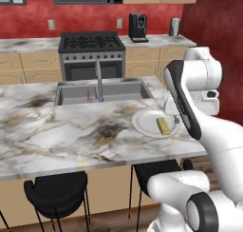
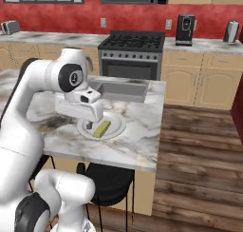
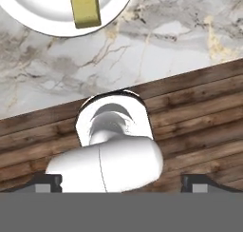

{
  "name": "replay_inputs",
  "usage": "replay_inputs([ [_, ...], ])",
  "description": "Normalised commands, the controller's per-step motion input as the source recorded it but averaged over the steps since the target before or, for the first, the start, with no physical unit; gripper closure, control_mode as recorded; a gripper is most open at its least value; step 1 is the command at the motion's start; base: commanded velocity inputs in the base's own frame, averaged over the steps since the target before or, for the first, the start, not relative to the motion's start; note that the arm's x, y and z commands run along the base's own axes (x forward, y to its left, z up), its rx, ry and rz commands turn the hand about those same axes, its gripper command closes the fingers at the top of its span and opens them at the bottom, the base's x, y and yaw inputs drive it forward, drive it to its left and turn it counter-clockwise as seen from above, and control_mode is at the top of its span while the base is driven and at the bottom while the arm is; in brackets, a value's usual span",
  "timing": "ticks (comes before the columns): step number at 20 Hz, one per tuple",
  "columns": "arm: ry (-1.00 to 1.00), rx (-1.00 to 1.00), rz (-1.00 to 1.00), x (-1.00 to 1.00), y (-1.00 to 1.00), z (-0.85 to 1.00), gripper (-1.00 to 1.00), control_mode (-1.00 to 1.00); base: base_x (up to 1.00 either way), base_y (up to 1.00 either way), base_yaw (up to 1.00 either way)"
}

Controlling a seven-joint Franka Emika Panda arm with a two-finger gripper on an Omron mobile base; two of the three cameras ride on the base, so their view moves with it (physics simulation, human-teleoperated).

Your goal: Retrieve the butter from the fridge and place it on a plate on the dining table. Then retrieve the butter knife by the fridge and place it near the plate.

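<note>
Marble surface (image 1: 57,131) is carrying the plate (image 1: 142,124) with the butter (image 1: 163,126) on it, so we are lifting our open, empty end effector (image 3: 121,183) straight clear before seeking the knife.

Butter (image 1: 163,125): mustard yellow, plain, just below the gripper in the base views.
Plate (image 1: 142,122): white-grey, unpatterned, under the butter.
Dining table (image 1: 61,131): white marble top with grey and tan veins and dark smudges; tan sides.
Gripper (image 3: 121,183): two dark finger tips, on a white hand.
Floor (image 2: 199,145): brown wood planks, to the tool's right in the right base view.
Stools (image 1: 56,194): black, beneath the table edge.
Wall (image 1: 28,17): deep mottled red, beyond the tool.
Stove (image 1: 91,55): grey steel with a black top.
Cabinets (image 2: 199,83): pale tan wood.
Sink (image 1: 102,91): grey.
</note>
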Motion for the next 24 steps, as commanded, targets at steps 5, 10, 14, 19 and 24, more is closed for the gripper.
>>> replay_inputs([
  [5, 0.04, -0.04, 0.01, -1.00, 0.00, -0.03, -1.00, -1.00, 0.00, 0.00, 0.00],
  [10, 0.00, -0.11, 0.02, -1.00, 0.00, -0.11, -1.00, -1.00, 0.00, 0.00, 0.00],
  [14, 0.00, -0.04, 0.00, -0.65, 0.01, -0.01, -1.00, -1.00, 0.00, 0.00, 0.00],
  [19, 0.02, 0.18, 0.00, -0.02, -0.02, 0.22, -1.00, -1.00, 0.00, 0.00, 0.00],
  [24, 0.01, 0.07, 0.00, 0.00, 0.00, 0.04, -1.00, -1.00, 0.00, 0.00, 0.00],
])
